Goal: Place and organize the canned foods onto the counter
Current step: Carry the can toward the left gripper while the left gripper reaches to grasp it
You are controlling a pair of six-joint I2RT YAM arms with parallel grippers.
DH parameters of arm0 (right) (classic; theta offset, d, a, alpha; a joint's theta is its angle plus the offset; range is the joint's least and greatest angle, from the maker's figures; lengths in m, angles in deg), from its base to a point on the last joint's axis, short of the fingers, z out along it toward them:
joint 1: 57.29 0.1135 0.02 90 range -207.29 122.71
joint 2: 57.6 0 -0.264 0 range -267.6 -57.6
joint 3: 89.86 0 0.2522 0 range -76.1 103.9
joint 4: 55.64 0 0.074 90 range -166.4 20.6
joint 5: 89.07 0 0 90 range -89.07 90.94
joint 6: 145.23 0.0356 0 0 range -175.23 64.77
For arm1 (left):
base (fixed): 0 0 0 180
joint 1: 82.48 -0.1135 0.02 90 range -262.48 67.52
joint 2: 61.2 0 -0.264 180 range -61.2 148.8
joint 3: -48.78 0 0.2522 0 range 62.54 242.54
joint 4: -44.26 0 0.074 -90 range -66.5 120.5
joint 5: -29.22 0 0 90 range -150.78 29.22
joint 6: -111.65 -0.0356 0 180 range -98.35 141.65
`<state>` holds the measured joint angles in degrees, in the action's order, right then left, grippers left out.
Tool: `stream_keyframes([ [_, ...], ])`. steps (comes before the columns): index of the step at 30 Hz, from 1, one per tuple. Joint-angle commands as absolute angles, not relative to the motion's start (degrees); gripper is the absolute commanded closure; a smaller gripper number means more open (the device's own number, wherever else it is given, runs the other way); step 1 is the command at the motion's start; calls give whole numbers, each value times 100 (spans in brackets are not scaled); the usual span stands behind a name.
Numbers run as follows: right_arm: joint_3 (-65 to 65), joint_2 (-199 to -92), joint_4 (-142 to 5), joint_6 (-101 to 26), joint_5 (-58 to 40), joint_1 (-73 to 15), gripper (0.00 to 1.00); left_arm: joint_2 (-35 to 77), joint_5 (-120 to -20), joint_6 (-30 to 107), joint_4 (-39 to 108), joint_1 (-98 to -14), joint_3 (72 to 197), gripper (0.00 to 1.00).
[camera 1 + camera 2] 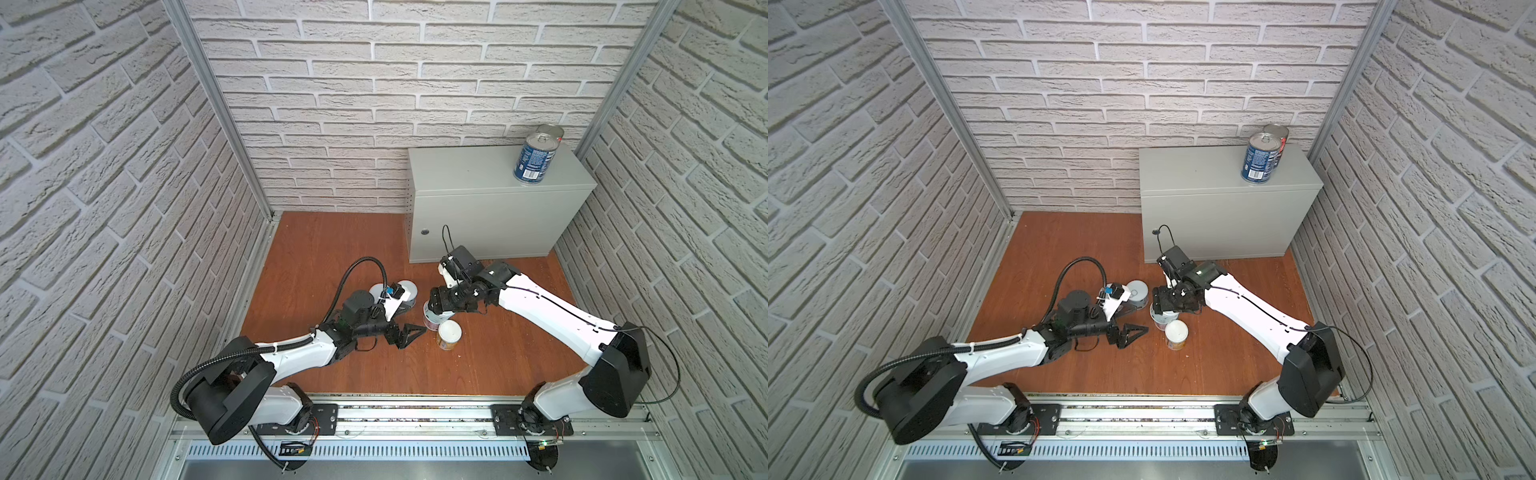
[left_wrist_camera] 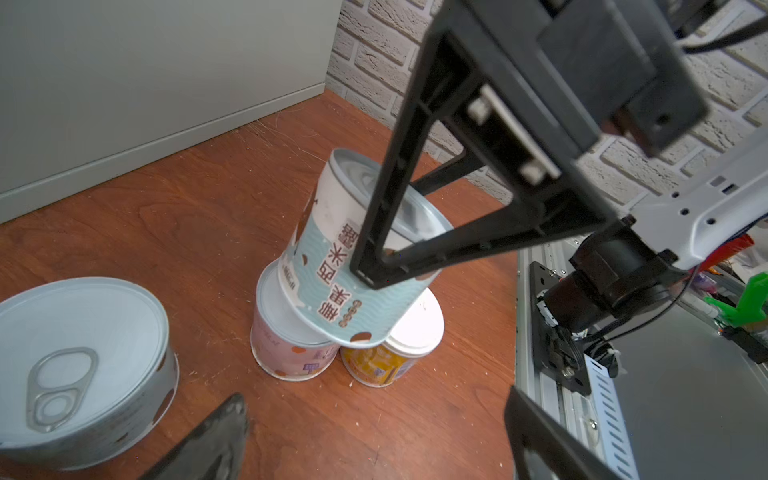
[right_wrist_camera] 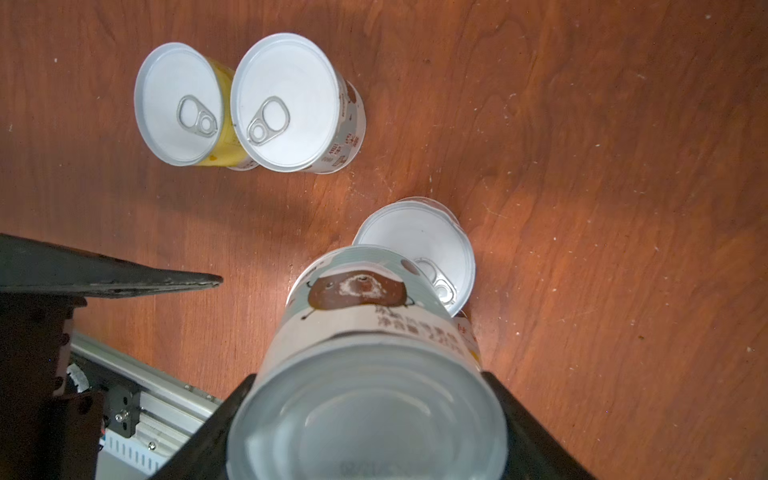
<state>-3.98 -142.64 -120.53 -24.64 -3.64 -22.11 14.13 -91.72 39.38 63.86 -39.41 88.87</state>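
Your left gripper [image 1: 413, 337] hovers with its fingers spread, well in front of the counter [image 1: 478, 174] and to its left. In front of the counter's left corner, your right gripper [image 3: 370, 378] pinches a teal-labelled can [image 2: 332, 266], tilted over the pink can [image 2: 286, 353] and yellow can [image 2: 382, 365]. A blue can and a partly red can stand on the counter's right end.
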Motion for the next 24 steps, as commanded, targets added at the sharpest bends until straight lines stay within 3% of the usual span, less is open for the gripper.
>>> stream_keyframes([
  [1,-157,-14241,-11666,-2615,-847,-2151,53,1386,-9224,3758,6584,-3879,9040,4],
  [15,54,-14502,-11661,-2697,-1281,-1970,56,1383,-9088,3492,6398,-3722,9100,6],
  [24,37,-14603,-11582,-2675,-1536,-1818,56,1482,-9135,3423,6433,-3713,9111,13],
])
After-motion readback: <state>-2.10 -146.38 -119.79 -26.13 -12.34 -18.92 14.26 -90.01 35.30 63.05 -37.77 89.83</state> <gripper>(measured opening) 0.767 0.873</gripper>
